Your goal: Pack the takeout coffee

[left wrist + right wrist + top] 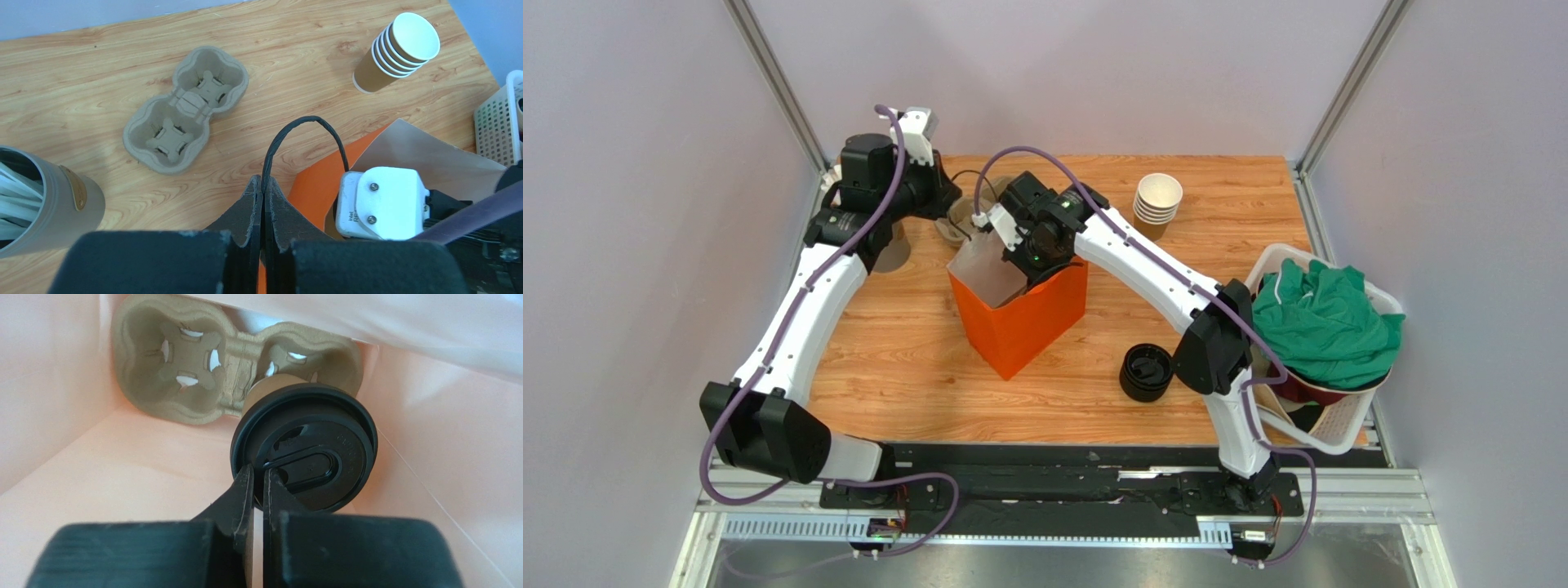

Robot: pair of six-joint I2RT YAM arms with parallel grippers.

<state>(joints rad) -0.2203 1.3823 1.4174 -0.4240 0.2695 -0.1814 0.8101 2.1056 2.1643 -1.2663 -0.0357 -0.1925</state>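
Note:
The takeout coffee (307, 447), a brown cup under a black lid, is inside the orange paper bag (1020, 312). It is over the right pocket of a pulp cup carrier (178, 367) on the bag's floor. My right gripper (258, 471) reaches down into the bag (1014, 251) and is shut on the lid's near rim. My left gripper (263, 184) is shut on the bag's black cord handle (307, 122) at the bag's far left edge and holds it up. The cup does not show in the top view.
A second pulp carrier (187, 107) lies on the table behind the bag. A stack of lidless brown cups (1157, 202) stands at the back right. A pile of black lids (1145, 371) sits right of the bag. A white basket (1382, 300) holds green cloth. A tan canister (43, 208) stands at the left.

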